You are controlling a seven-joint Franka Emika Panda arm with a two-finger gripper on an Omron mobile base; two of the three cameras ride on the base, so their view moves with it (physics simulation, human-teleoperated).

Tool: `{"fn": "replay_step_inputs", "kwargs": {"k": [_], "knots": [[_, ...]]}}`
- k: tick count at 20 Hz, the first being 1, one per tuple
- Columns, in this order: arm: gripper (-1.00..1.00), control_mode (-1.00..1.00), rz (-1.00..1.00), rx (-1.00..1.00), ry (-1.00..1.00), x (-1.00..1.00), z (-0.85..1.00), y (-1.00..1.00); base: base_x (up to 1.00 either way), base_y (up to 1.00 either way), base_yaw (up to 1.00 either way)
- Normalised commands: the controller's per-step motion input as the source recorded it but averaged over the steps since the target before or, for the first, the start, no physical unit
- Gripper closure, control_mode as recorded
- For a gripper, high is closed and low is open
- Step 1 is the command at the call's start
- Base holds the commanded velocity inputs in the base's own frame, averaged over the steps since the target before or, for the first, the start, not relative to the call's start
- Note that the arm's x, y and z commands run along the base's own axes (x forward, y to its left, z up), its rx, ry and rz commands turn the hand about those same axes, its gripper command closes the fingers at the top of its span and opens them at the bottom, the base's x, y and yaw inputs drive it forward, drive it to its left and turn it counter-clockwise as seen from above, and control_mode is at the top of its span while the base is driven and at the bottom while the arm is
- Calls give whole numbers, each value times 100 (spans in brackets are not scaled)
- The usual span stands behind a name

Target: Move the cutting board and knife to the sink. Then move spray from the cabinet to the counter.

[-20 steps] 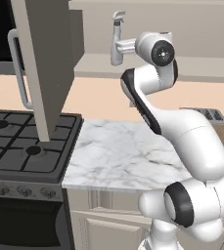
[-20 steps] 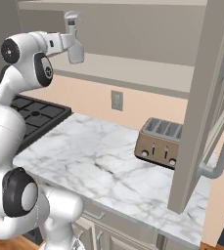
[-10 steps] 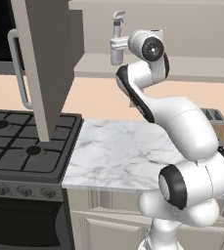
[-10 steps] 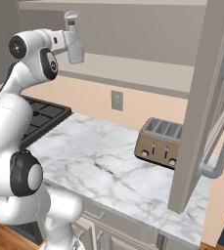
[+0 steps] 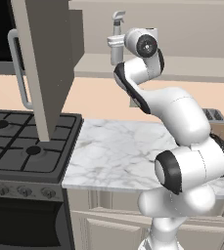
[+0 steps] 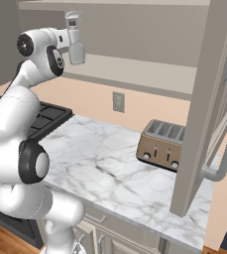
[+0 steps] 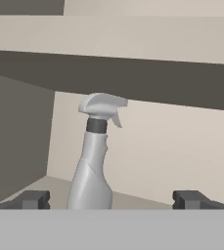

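Grey spray (image 7: 91,166) stands upright on the cabinet (image 7: 147,146) shelf; we see our tool (image 7: 111,199) spread apart before it.

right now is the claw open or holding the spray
Claw: open, holding nothing; spray stands upright between its fingertips, ungripped.

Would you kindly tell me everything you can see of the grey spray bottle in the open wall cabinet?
The small slim grey spray bottle looks like smooth plastic: a body that widens toward the base, a narrow neck with a dark collar and a pale trigger nozzle on top. It stands upright on the beige shelf of the taupe cabinet, near its left inner wall. The open gripper faces it, fingertips either side, not touching.
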Motion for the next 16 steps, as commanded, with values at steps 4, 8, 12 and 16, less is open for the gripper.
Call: {"fn": "replay_step_inputs", "kwargs": {"k": [4,8,12,16], "knots": [[-100,-100,0,0,0,35,0,0,0,0,0],[-100,-100,0,0,0,33,0,1,0,0,0],[-100,-100,0,0,0,32,0,6,0,0,0],[-100,-100,0,0,0,29,0,4,0,0,0]]}}
